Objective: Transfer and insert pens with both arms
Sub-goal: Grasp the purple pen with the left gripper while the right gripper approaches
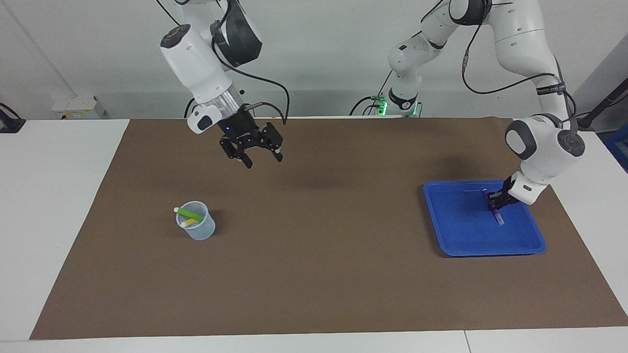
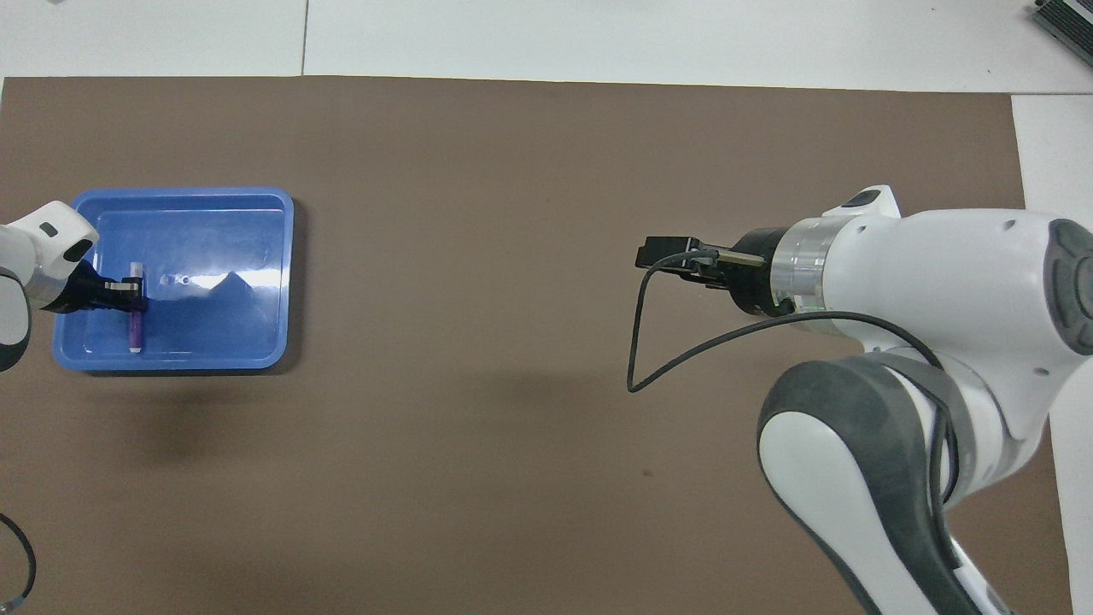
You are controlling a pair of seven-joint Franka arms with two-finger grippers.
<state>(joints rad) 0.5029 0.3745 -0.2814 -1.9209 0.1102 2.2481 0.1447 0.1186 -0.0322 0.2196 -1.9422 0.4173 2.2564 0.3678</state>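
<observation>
Your left gripper (image 1: 496, 203) has its jaws closed on the purple pen (image 1: 497, 212), low in the blue tray (image 1: 456, 235) at the left arm's end of the brown mat (image 1: 314, 274). Your right gripper (image 1: 262, 158) hangs with jaws spread and empty over bare mat. The green pen (image 1: 189, 213) and yellow pen (image 1: 188, 222) sit in the clear cup (image 1: 198, 230).
</observation>
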